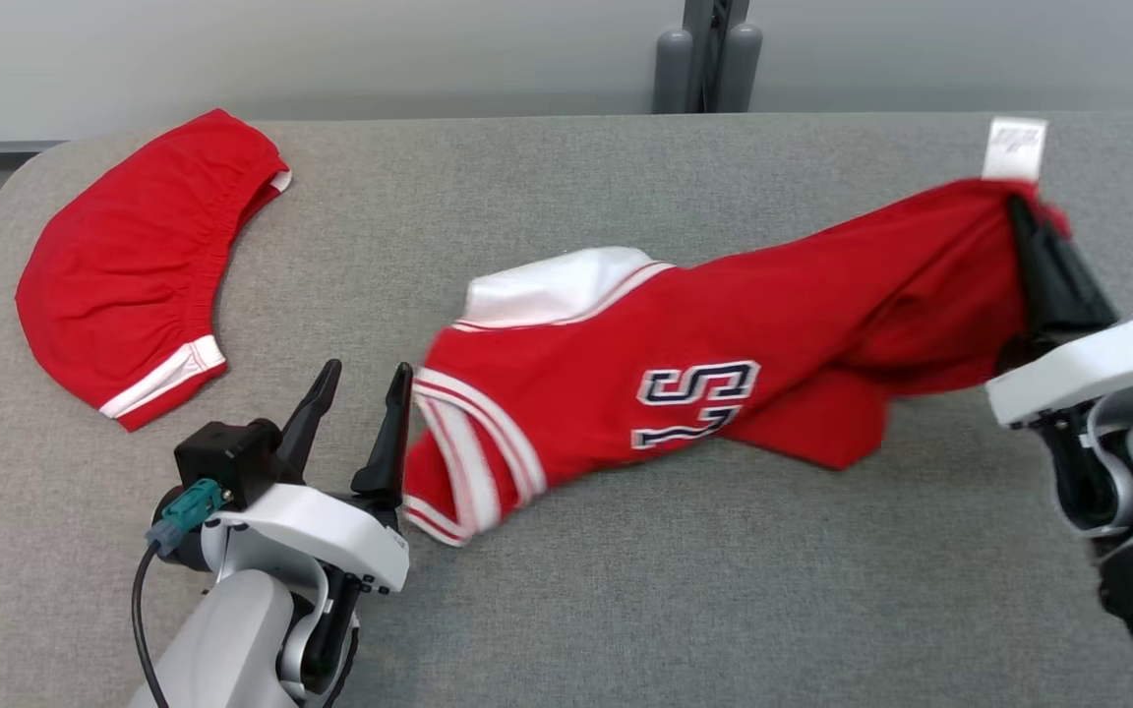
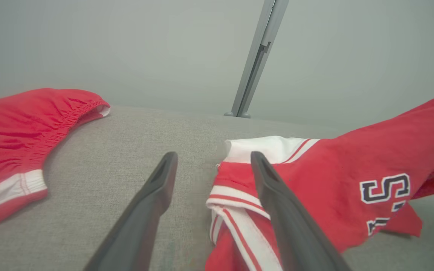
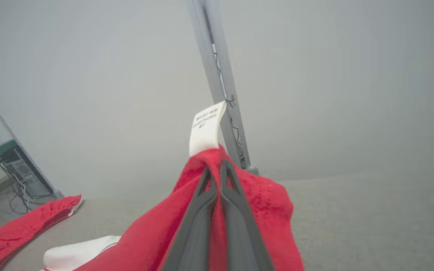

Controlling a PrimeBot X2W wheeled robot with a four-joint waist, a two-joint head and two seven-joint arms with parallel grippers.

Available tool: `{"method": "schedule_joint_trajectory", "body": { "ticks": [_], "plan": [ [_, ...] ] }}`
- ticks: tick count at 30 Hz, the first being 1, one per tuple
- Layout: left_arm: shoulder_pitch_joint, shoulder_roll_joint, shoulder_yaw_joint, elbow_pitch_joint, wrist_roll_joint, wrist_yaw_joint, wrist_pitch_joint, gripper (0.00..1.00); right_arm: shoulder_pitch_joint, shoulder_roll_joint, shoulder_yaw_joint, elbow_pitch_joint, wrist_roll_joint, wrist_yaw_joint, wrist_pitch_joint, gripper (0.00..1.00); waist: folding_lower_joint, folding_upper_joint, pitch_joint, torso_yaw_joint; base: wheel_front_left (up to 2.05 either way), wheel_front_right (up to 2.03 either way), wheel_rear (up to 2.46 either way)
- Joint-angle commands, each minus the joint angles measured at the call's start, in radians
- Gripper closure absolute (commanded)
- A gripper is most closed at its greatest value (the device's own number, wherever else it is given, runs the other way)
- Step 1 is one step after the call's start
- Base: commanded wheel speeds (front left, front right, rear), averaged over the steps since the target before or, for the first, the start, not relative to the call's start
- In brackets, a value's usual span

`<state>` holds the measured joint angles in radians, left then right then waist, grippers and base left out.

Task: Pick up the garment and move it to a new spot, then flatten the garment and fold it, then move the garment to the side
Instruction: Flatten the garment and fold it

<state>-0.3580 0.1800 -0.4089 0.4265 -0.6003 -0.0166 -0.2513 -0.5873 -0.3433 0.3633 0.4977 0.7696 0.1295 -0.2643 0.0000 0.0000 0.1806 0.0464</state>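
The garment (image 1: 724,354) is a red jersey with white-striped trim and a dark-outlined number, stretched across the middle of the grey table (image 1: 547,177). My right gripper (image 1: 1024,211) is shut on the jersey's far right end, lifting it, with a white label (image 1: 1015,147) sticking up above the fingertips. In the right wrist view the closed fingers (image 3: 217,177) pinch red cloth (image 3: 266,203) below the label (image 3: 205,131). My left gripper (image 1: 365,379) stands open just left of the jersey's striped lower end. In the left wrist view its fingers (image 2: 213,160) frame that trim (image 2: 236,210).
Red shorts (image 1: 134,265) with an elastic waist and white hem lie at the table's back left, also seen in the left wrist view (image 2: 17,131). A grey post (image 1: 709,54) stands behind the table's far edge. The near side of the table is bare cloth.
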Motion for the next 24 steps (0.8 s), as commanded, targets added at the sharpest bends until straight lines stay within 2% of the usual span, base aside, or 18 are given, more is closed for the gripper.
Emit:
{"method": "schedule_joint_trajectory", "body": {
  "ticks": [1,4,6,9,14,17,18,19,20,21,22,24],
  "plan": [
    [-0.003,0.004,0.0,-0.005,-0.002,0.002,-0.004,0.0,0.032,-0.006,-0.03,-0.054,-0.104,0.002,-0.001,1.0,0.0,0.0,0.001,-0.002,0.0,0.0,0.0],
    [-0.007,-0.001,-0.006,-0.003,-0.003,-0.004,-0.005,0.0,0.109,0.004,-0.089,-0.168,-0.267,0.002,-0.001,1.0,0.0,0.0,0.001,0.003,0.0,0.0,0.0],
    [-0.006,-0.005,-0.009,-0.001,-0.004,-0.008,-0.005,0.0,0.177,0.015,-0.11,-0.224,-0.329,0.002,-0.001,1.0,0.0,0.0,0.002,0.007,0.0,0.0,0.0],
    [0.004,-0.006,-0.01,0.004,-0.006,-0.011,-0.006,0.0,0.285,0.039,-0.125,-0.25,-0.366,0.002,-0.001,1.0,0.0,0.0,0.001,0.009,0.0,0.0,0.0],
    [0.01,-0.004,-0.01,0.007,-0.007,-0.008,-0.006,0.0,0.404,0.065,-0.093,-0.217,-0.382,0.002,-0.001,1.0,0.0,0.0,-0.004,-0.004,0.0,0.0,0.0],
    [0.009,-0.002,-0.01,0.009,-0.008,-0.008,-0.007,0.0,0.441,0.077,-0.073,-0.203,-0.377,0.002,-0.001,0.77,0.0,0.0,-0.009,-0.017,0.0,0.0,0.0],
    [0.009,-0.002,-0.01,0.009,-0.008,-0.008,-0.007,0.0,0.441,0.077,-0.073,-0.203,-0.377,0.002,-0.001,0.77,0.0,0.0,-0.009,-0.017,0.0,0.0,0.0],
    [0.01,-0.002,-0.011,0.01,-0.009,-0.009,-0.007,0.0,0.449,0.081,-0.068,-0.199,-0.373,0.002,-0.001,0.68,0.0,0.0,-0.011,-0.021,0.0,0.0,0.0],
    [0.01,-0.002,-0.012,0.011,-0.01,-0.01,-0.007,0.0,0.453,0.084,-0.061,-0.192,-0.371,0.002,-0.001,0.57,0.0,0.0,-0.012,-0.024,0.0,0.0,0.0],
    [0.011,-0.002,-0.013,0.012,-0.011,-0.01,-0.008,0.0,0.455,0.086,-0.055,-0.183,-0.37,0.002,-0.001,0.33,0.0,0.0,-0.013,-0.027,0.0,0.0,0.0],
    [0.011,-0.003,-0.014,0.013,-0.012,-0.011,-0.008,0.0,0.459,0.089,-0.048,-0.17,-0.368,0.002,-0.001,0.03,0.0,0.0,-0.015,-0.029,0.0,0.0,0.0],
    [0.012,-0.004,-0.016,0.017,-0.014,-0.011,-0.007,0.0,0.459,0.093,-0.041,-0.143,-0.362,0.001,-0.001,0.0,0.0,0.0,-0.018,-0.033,0.0,0.0,0.0]
  ]
}}
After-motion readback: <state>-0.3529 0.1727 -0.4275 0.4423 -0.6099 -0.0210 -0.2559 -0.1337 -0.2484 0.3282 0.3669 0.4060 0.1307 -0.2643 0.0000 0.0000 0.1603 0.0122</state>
